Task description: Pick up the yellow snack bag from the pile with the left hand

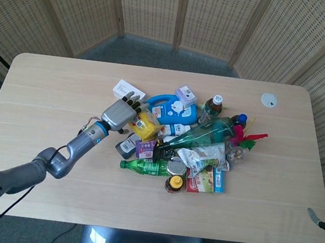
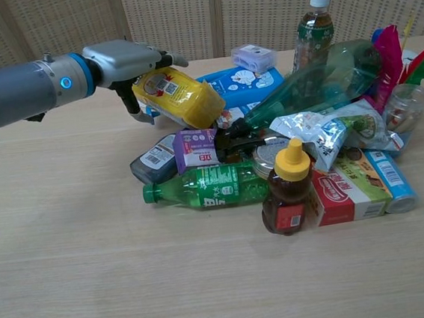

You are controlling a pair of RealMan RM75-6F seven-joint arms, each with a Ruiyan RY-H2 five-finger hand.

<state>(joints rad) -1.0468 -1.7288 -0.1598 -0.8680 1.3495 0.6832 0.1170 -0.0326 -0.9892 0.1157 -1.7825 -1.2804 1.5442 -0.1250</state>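
Yellow snack bag (image 2: 178,96), a glossy plastic pouch with a printed label, lying tilted on the left flank of the pile, propped against the blue plastic jug (image 2: 244,87) behind and above the purple carton (image 2: 194,149) and the grey flat bottle (image 2: 152,162). Pale wooden table (image 1: 50,79) bearing all items, listed largest first. Mixed pile at centre: large dark green plastic bottle, green plastic bottle (image 2: 207,187) lying on its side, red-and-white box (image 2: 348,192), amber squeeze bottle with yellow cap (image 2: 288,188).

Left hand (image 2: 130,69), grey metal, set over the upper left end of the pouch, fingers spread above and thumb below; contact probable but no firm pinch visible. Right hand at the right edge of the head view, out of the chest view.

Recommended execution: close thumb and fingers on the free end, avoid crushing, then lift up and leftward, clear of the jug, so that neighbouring items are not dragged.
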